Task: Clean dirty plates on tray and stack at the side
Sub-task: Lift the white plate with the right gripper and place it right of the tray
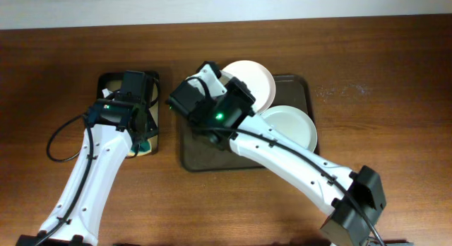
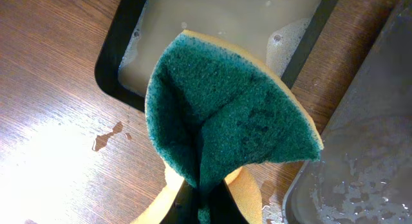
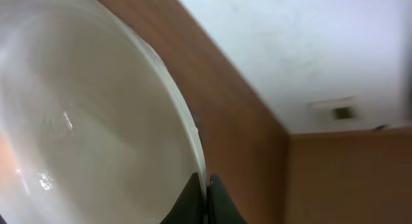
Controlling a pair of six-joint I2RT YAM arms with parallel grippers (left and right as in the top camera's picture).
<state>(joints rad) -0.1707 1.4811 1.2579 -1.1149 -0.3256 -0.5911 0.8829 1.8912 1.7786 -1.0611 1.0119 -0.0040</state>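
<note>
Much of this is hidden from me. My right gripper (image 3: 205, 199) shows only as two dark tips at the bottom of its wrist view, pinched together on the rim of a plate (image 3: 84, 121). That plate fills the left of the view and is cut off on three sides, with the brown wall and the white ceiling showing past it. Its inside is glossy, and I cannot make out any smear on it. From overhead my right arm (image 1: 282, 150) crosses the tray (image 1: 212, 161) and covers its left and middle, so I cannot tell what lies under it. Two plates show there. A far plate (image 1: 251, 78) overlaps the tray's back rim, its left edge lost under my right wrist; whether it is the one I grip I cannot tell. A near plate (image 1: 291, 126) lies flat in the tray's right end, its left edge under the arm. My left gripper (image 2: 203, 201) is nearly out of frame too, its fingers closed on a folded sponge (image 2: 225, 114), green scrub face to the camera and yellow foam at the edges. Beyond the sponge sits the small tray (image 2: 109, 69), cut off at the top, holding cloudy water (image 2: 212, 18) with foam along its walls. A small puddle (image 2: 106, 137) lies on the table beside it. At the right a wet grey surface (image 2: 367, 140) with a rounded corner runs out of view; I cannot tell what it is.
</note>
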